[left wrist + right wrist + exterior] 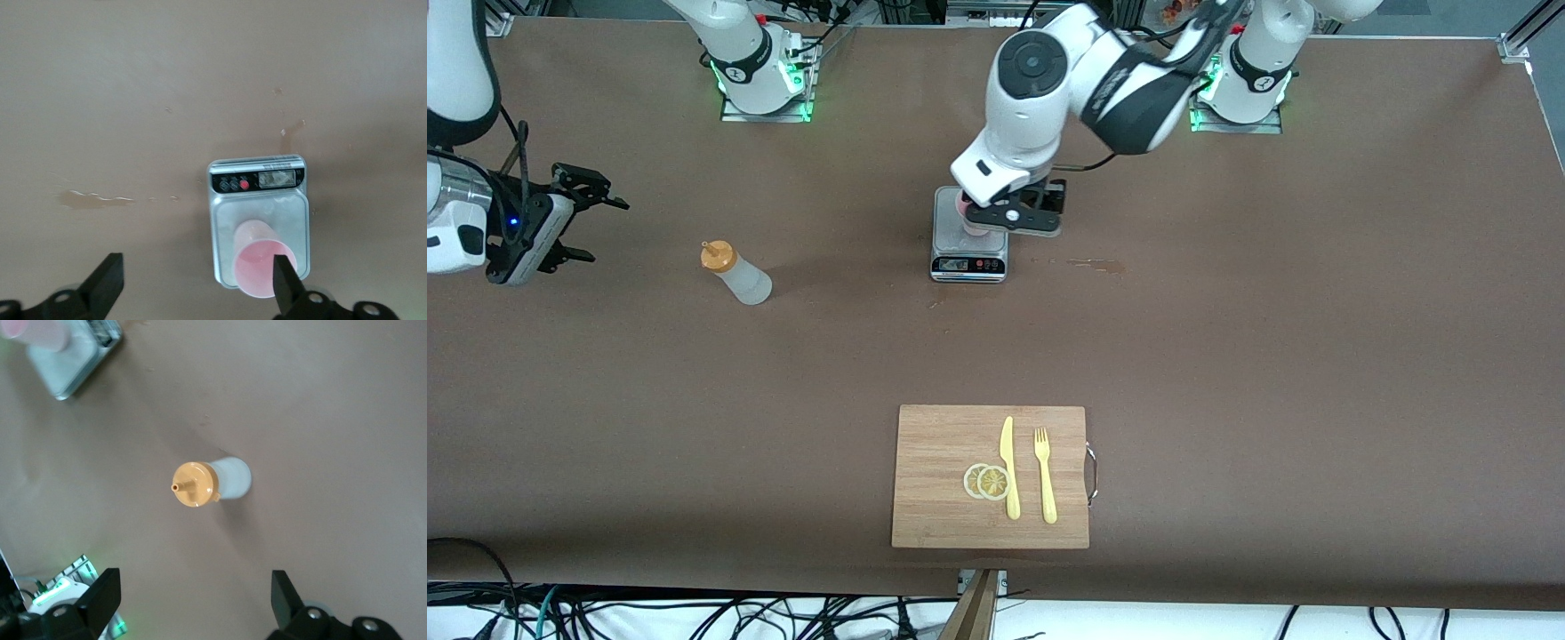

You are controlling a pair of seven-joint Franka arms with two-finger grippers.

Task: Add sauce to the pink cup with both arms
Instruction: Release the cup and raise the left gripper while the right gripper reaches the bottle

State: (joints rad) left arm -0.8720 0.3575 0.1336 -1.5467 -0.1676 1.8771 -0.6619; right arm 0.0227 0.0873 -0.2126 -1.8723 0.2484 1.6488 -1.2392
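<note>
Front view shows the small pale pink tapered plastic cup [971, 224] standing on the silver digital scale [968, 256] just above the frame's centre, with the left claw [1016, 216] spread wide high above it, gripping nothing. At the left edge of the frame the right claw [580, 224] hangs over the brown worktop [1227, 356], wide too and empty, near the translucent whitish squeeze bottle with an orange nozzle cap [735, 273], which stands upright in the left-centre. Low in the middle lies a wooden cutting board [943, 444] carrying a yellow plastic knife [1009, 468], a yellow plastic fork [1045, 475] and two lemon slices [987, 482].
</note>
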